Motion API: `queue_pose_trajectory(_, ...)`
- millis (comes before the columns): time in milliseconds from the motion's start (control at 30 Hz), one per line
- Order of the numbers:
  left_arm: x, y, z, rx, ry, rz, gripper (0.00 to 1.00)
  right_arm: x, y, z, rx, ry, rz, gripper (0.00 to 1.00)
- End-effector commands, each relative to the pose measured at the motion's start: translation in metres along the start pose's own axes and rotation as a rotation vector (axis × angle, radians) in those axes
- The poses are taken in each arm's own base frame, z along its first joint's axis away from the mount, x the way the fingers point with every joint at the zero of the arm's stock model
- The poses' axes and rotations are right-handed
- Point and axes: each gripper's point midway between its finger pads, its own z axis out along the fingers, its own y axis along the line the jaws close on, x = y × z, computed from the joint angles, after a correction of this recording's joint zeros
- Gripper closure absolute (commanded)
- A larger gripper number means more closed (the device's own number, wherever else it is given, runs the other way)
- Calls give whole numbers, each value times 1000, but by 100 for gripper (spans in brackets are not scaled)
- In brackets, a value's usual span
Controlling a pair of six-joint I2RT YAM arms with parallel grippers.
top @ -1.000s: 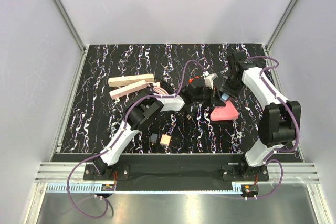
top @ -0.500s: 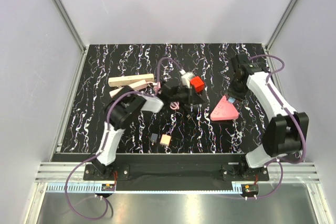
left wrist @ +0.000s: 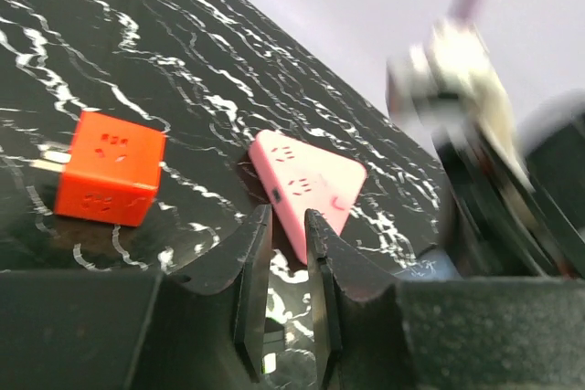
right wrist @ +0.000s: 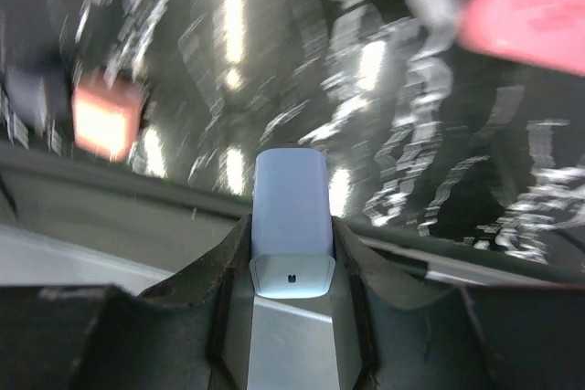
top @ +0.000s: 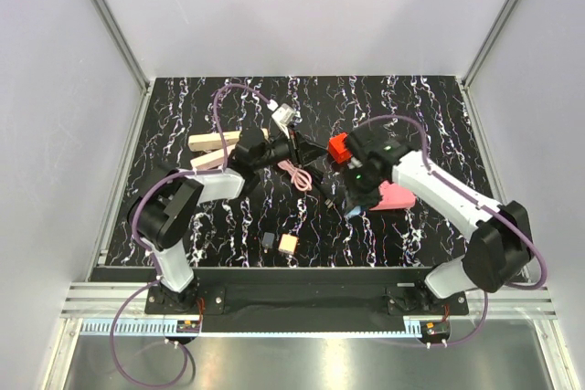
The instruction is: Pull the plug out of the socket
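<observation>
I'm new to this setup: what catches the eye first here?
The red cube mid-table and the pink triangle near it stand out against the black marbled table. The right gripper, by the triangle, pinches a pale blue block.

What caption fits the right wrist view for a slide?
Right gripper holding a pale blue plug over the blurred marbled table.
</observation>
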Motion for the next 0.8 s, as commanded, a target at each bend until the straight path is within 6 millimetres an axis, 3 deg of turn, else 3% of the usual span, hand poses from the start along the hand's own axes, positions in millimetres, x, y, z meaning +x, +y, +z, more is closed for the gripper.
queue_pose_trajectory(0,-14,5,-9,-17,-40,92,74,41,44,3,-135,116,-186,100)
queue_pose_trajectory(133,-14,13,-11,-36,-53,69,74,79,76,19,-244,243,-294,100)
queue_pose_trajectory(233,-16,23,-16,-75,-64,44,73,87,89,33,-271,267,-309,100)
queue_pose_trajectory(433,-24,62,-40,-199,-113,-22,72,87,102,59,-298,298,-331,100)
queue_pose_trajectory(567,-32,77,-57,-182,-167,-97,72,92,112,75,-308,343,-360,100)
queue_pose_trajectory(767,-37,84,-63,-137,-206,-149,72,89,118,90,-308,366,-398,100)
